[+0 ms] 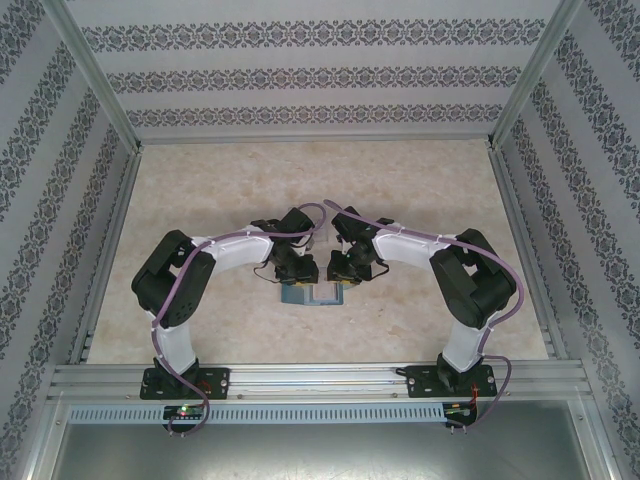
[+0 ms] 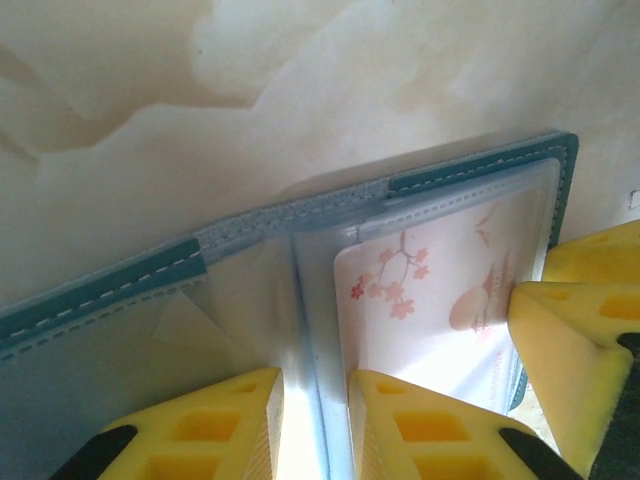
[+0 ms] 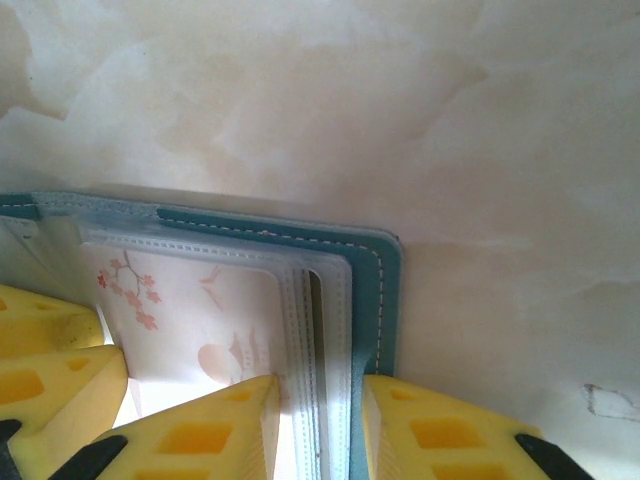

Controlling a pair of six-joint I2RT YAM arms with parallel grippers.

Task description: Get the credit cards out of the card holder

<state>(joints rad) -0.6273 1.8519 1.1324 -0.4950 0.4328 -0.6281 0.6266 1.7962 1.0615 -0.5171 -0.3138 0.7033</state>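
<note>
On the left, the left arm [image 1: 185,285] bends in toward the middle of the pale marbled table [image 1: 300,190]. The left gripper [image 1: 291,268] points down at the left half of the card holder [image 1: 310,296]. The card holder lies open and flat near the table's middle, between the two grippers.

In the left wrist view, the left gripper [image 2: 315,385] has its yellow fingers [image 2: 215,425] a little apart. They sit on either side of a fold of clear sleeve [image 2: 318,330] by the spine. I cannot tell whether they pinch that fold or only rest on it. The card holder's teal stitched border runs along the far edge.

Just right of the fold, a pale card [image 2: 430,300] printed with pink blossoms and a pagoda sits inside a clear pocket, not yet out.

Further right, the right gripper [image 1: 350,268] comes down on the card holder's right half. In the right wrist view, the right gripper [image 3: 320,390] has its fingers slightly apart, astride the stitched sleeve edges and the teal right border. I cannot tell whether they clamp these or only press on them. A thin dark strip shows between the sleeve edges there; what it is cannot be made out.

The right arm [image 1: 470,285] folds back to its base on the right.
</note>
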